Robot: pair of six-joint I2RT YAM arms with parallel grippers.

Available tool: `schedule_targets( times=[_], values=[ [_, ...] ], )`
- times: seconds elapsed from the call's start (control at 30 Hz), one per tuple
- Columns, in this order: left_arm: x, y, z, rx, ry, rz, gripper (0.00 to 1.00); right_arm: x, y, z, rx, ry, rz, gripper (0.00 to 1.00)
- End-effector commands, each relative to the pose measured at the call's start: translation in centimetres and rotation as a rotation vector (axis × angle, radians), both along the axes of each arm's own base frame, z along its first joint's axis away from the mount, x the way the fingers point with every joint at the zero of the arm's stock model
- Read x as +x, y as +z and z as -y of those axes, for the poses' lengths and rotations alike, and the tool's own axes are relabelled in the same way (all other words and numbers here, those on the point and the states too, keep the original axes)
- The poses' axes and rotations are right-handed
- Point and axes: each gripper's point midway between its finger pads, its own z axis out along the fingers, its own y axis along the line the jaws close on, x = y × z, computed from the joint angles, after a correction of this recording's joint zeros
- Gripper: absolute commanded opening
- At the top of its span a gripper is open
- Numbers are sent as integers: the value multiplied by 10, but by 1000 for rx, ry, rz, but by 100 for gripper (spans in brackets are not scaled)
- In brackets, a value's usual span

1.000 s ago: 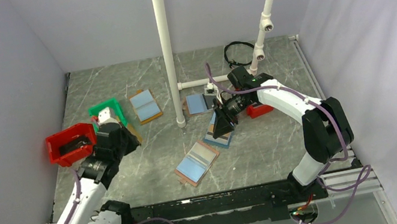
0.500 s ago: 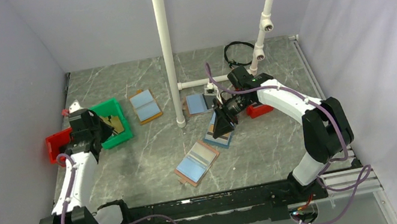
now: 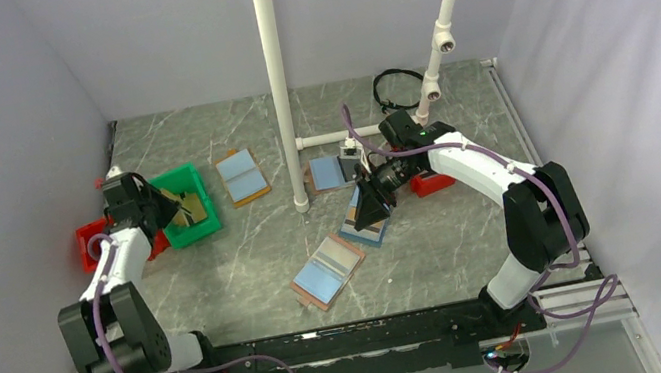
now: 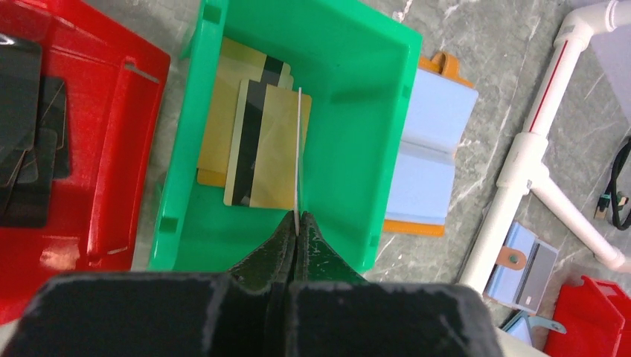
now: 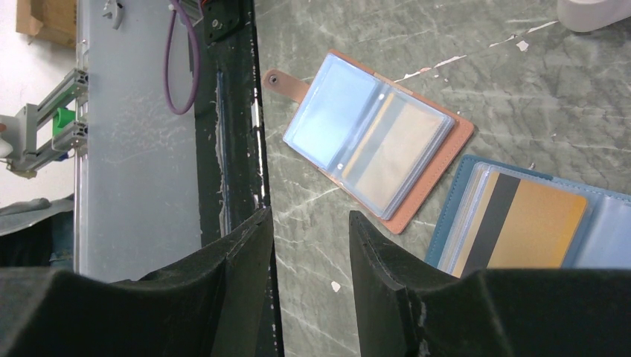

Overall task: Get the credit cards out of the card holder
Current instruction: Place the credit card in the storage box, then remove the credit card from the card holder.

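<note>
The card holder [image 3: 329, 172] [image 4: 524, 266] lies open by the white pole, tan-rimmed and light blue, with a dark grey card in one half. Several dark credit cards [image 4: 22, 141] lie in the red bin [image 3: 94, 236] [image 4: 111, 149]. My left gripper [image 3: 166, 207] [image 4: 300, 217] is shut on a thin card [image 4: 299, 149] seen edge-on, its colour not showing, above the green bin [image 3: 183, 206] [image 4: 357, 82], which holds gold cards [image 4: 260, 141]. My right gripper [image 3: 372, 205] [image 5: 311, 217] hangs open with nothing in it, over bare table beside the navy holder [image 5: 521, 223].
A tan-rimmed holder [image 3: 241, 175] [image 4: 431, 149] with both halves blue lies right of the green bin. A brown-rimmed holder [image 3: 327, 270] [image 5: 372, 141] lies near the front. A white pole [image 3: 277, 84], a pipe frame [image 4: 536, 141], a small red bin [image 3: 430, 182] and a black cable [image 3: 391, 85] stand at the back.
My left arm has swung left and back, carrying its card from beside the green bin to above it. The right arm has not moved.
</note>
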Motion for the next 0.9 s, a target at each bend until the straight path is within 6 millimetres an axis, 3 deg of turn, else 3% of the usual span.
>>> schedule_targets(
  times=[0.0, 0.03, 0.2, 0.3, 0.43, 0.53, 0.63, 0.87],
  values=[
    [29, 23, -4, -40, -6, 81, 0, -2, 16, -2, 49, 16, 53, 45],
    [31, 21, -5, -47, -1, 66, 1, -2, 16, -2, 49, 16, 53, 44],
    [28, 20, -5, -83, 23, -29, 37, -2, 17, -1, 52, 15, 56, 45],
    [22, 28, -6, -82, 35, -44, 47, -2, 17, -1, 53, 18, 57, 45],
    [9, 55, 2, -72, -5, -1, 53, -3, 18, -1, 54, 22, 66, 45],
    [-7, 81, 19, -88, -75, 90, 64, -4, 20, 0, 57, 28, 79, 44],
    [-26, 89, 43, -152, -149, 161, 80, -5, 22, 0, 65, 32, 93, 44],
    [-80, 88, 107, -418, -357, 251, 78, -7, 17, -4, 79, 14, 69, 44]
  ],
)
